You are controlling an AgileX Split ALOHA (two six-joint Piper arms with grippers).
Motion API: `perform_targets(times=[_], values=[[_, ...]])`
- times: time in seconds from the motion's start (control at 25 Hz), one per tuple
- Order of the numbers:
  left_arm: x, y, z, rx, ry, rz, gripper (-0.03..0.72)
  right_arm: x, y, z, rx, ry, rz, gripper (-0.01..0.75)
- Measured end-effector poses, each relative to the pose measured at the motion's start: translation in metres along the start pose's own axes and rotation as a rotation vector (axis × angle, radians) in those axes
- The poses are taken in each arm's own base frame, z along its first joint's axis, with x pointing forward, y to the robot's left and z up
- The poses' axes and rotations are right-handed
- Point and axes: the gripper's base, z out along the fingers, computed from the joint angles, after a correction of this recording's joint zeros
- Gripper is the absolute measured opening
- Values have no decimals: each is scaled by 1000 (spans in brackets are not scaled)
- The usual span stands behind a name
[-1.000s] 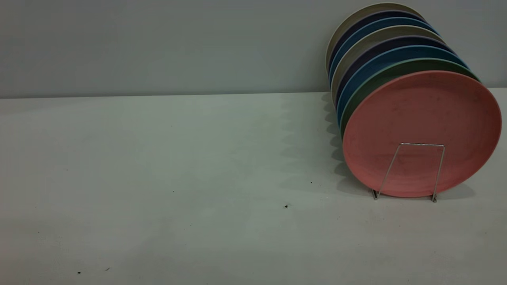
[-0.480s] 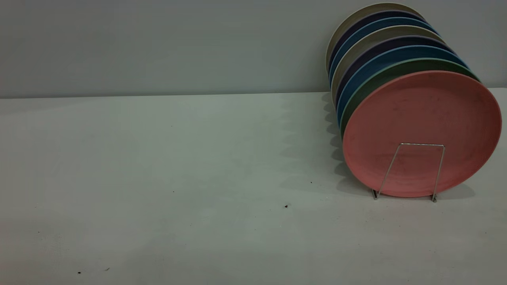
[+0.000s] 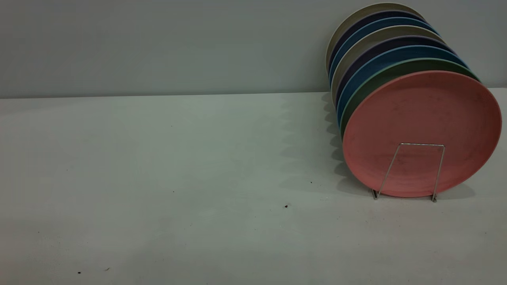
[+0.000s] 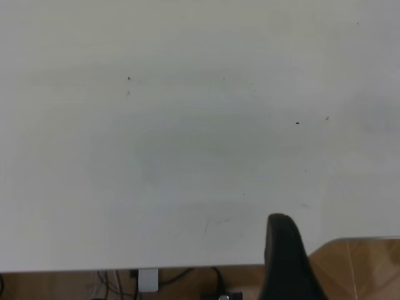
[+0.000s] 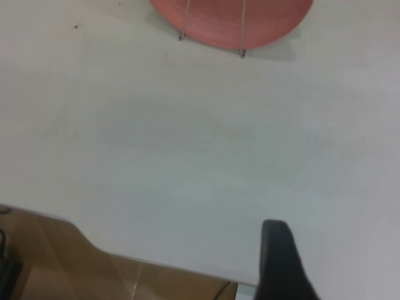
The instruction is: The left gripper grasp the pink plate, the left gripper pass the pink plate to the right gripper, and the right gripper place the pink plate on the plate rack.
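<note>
The pink plate (image 3: 422, 132) stands upright at the front of the plate rack (image 3: 422, 144), behind the rack's front wire loop. Its lower edge also shows in the right wrist view (image 5: 231, 19), with the rack's wires (image 5: 243, 25) in front of it. Neither gripper shows in the exterior view. The left gripper (image 4: 281, 250) shows only as one black tip over the table's near edge, far from the plate. The right gripper (image 5: 278, 250) shows only as one black tip over the near table edge, well short of the rack. Neither holds anything that I can see.
Behind the pink plate a green plate (image 3: 380, 77), blue plates (image 3: 368, 63) and beige and dark ones stand in the rack's other slots. The white table (image 3: 178, 166) carries a few dark specks. Wooden floor (image 4: 362, 269) lies beyond the table edge.
</note>
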Motion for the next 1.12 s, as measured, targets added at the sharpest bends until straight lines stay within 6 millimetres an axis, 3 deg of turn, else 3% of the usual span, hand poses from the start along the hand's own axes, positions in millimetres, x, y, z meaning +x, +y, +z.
perform_targets(times=[0.24, 0.6, 1.12], values=[[0, 0, 0, 0, -3, -1, 472, 0, 0, -1, 1, -6, -1, 475], [12, 0, -10, -3, -114, 0, 472, 13, 3, -16, 23, -150, -11, 475], [13, 0, -11, -3, -116, 0, 472, 14, 3, -16, 23, -151, -11, 475]])
